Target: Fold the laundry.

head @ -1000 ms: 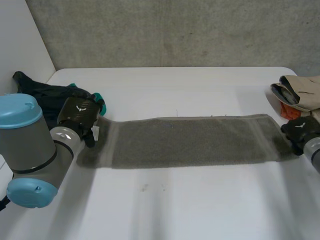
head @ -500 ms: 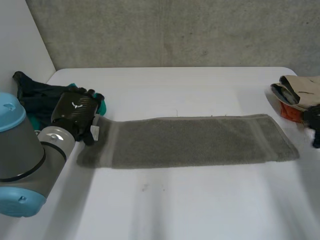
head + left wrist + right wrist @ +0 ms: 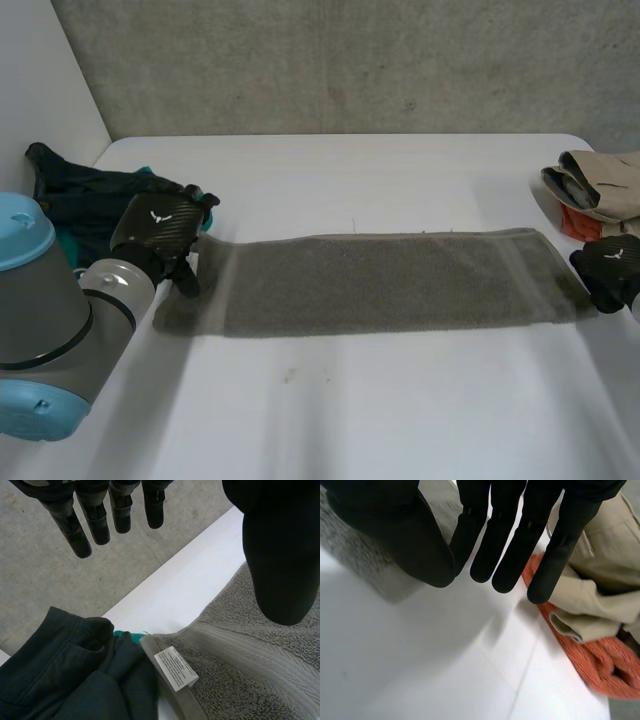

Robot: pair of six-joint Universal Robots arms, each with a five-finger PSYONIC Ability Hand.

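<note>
White table (image 3: 400,400), concrete wall (image 3: 350,60) behind.

Far left: heap of dark clothes (image 3: 80,190) with a teal cloth (image 3: 127,636) tucked in it, touching the left end of the grey towel (image 3: 380,285).

My left hand (image 3: 158,228) hovers over that end. Wrist view: fingers (image 3: 95,515) straight and spread, thumb (image 3: 280,555) well apart from them and above the pile of the towel. Holding nothing. The corner with the care label (image 3: 175,667) lies under the palm, right against the dark clothes.

Towel lies flat across the middle of the table as a long narrow strip, long axis running between my two hands. Looks already doubled lengthwise, but I can't confirm layers.

My right hand (image 3: 612,262) is at the towel's right end. Fingers (image 3: 510,545) straight, thumb close to the index finger, nothing in the grasp; thumb over the towel's edge, fingertips over bare table just beside it. Can't tell if it touches the cloth.

Far right: beige garment (image 3: 600,185) on top of an orange knit (image 3: 600,660), near the right hand, apart from the towel.

My read: between folds, both hands lining up on the short ends.

Next move needs:
- a pinch on one end's corners
- carry it over to the opposite end, edges matched
- left pinch must take towel only, not the dark clothes beside it
</note>
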